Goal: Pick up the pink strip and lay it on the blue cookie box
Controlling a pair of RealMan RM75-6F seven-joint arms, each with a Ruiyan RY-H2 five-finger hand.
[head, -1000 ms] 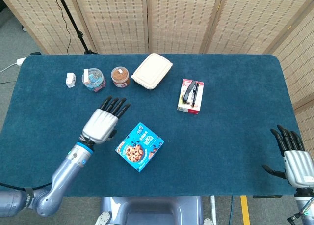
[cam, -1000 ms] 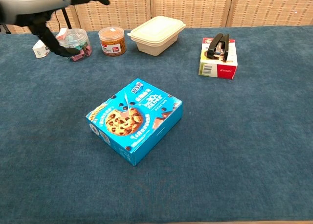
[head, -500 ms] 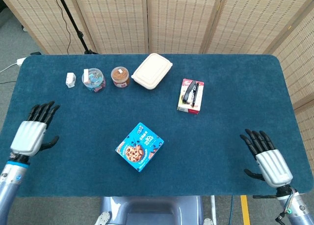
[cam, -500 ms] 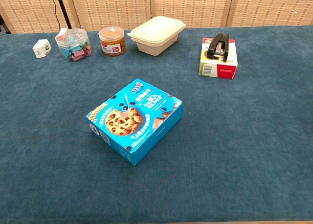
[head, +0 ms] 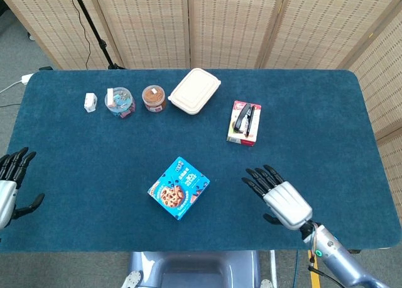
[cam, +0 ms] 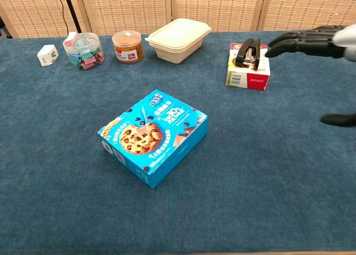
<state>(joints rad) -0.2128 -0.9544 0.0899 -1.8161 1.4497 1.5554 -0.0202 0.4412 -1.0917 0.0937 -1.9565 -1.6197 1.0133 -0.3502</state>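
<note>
The blue cookie box [head: 178, 188] lies flat near the table's front middle, its lid facing up [cam: 152, 135]. I cannot make out a separate pink strip on the cloth or on the box. My right hand [head: 279, 197] hovers to the right of the box, apart from it, fingers spread and empty. In the chest view it reaches in from the right edge [cam: 311, 42], with the thumb lower down. My left hand [head: 9, 188] is at the far left edge of the table, fingers apart, holding nothing.
Along the back stand a small white cube [head: 90, 102], a clear jar of coloured clips [head: 119, 102], a brown-filled jar [head: 152, 98] and a cream lidded container [head: 195, 90]. A black stapler lies on a red-and-white box [head: 244, 122], just beyond my right hand.
My left hand has drawn back from beside the cookie box to the table's far left edge. My right hand has moved in from the right edge toward the box.
</note>
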